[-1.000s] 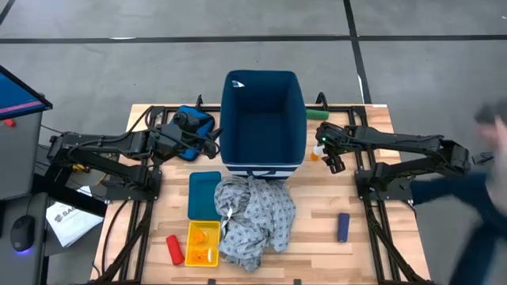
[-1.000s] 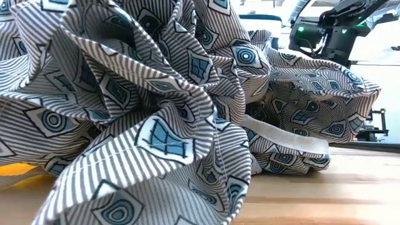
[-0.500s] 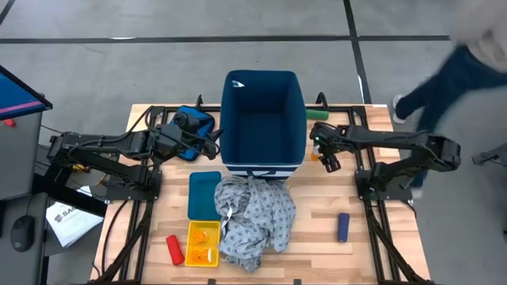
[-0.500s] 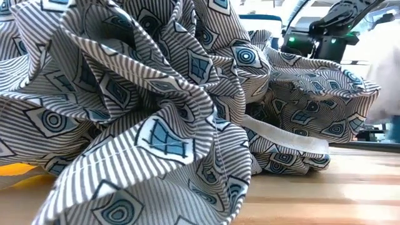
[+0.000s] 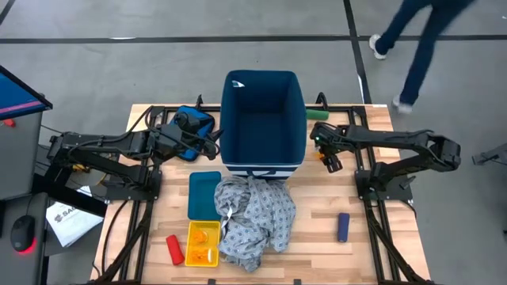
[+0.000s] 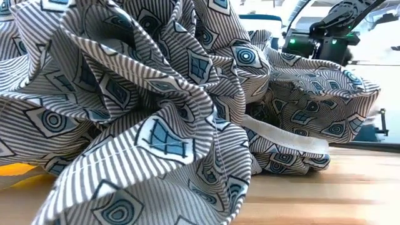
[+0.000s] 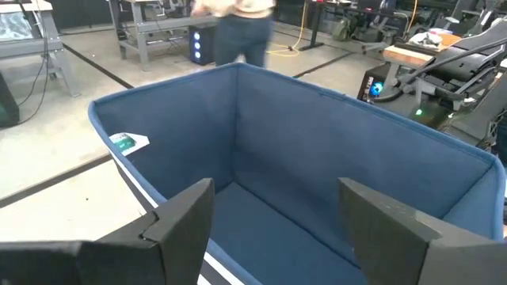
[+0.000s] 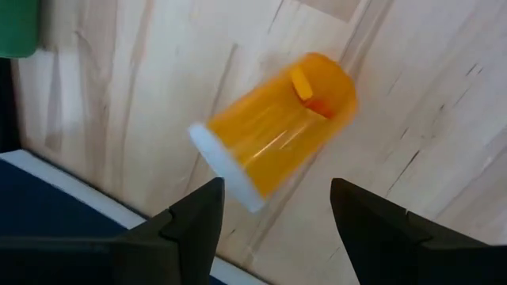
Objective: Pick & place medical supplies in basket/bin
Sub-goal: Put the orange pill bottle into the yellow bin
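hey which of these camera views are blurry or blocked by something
High view: sharp on the table, only the walking person is motion-smeared. Low view: the gown fills nearly the whole frame, hiding the table behind it. Right wrist view: the orange pill bottle is close and slightly soft. Left wrist view: clear into the bin.

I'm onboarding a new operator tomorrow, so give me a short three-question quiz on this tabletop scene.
1. True or false: the orange pill bottle lying on the wooden table is gripped by the right gripper.
2. Which lies nearest the crumpled grey patterned gown?
A. red cylinder
B. yellow tray
C. dark-blue cylinder
3. Fill in: the left gripper faces into the tall navy-blue fabric ____.

Key: 1 false, its fingers stand open over the bottle; 2 B; 3 bin.
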`<act>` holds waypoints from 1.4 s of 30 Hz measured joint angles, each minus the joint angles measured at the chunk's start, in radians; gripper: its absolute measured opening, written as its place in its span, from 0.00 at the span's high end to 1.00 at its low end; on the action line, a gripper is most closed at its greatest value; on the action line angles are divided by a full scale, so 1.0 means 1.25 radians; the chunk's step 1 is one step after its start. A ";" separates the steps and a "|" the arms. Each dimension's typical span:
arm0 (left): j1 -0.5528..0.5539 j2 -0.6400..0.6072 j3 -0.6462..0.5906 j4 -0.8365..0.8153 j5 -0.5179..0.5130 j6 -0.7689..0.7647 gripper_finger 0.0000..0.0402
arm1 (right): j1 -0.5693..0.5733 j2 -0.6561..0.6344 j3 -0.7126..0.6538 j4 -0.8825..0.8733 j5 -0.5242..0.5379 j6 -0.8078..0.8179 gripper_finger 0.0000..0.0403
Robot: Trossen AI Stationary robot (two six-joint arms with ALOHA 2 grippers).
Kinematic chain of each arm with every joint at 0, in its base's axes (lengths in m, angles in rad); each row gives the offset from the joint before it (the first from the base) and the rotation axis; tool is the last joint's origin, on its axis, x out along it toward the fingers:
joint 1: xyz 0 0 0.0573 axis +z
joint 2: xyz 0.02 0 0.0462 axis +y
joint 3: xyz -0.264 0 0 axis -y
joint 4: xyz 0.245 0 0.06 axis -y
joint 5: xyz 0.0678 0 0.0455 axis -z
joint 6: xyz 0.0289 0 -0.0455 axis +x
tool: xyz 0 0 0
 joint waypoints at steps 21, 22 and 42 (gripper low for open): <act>0.000 0.000 0.000 0.000 0.001 -0.001 0.37 | -0.004 -0.026 0.000 -0.032 0.003 -0.010 0.41; 0.000 0.000 0.000 0.001 0.001 -0.001 0.37 | -0.009 -0.023 0.000 -0.036 0.002 -0.001 0.39; 0.000 0.000 0.000 0.002 0.019 -0.007 0.37 | -0.075 0.111 0.000 0.023 -0.044 0.016 0.29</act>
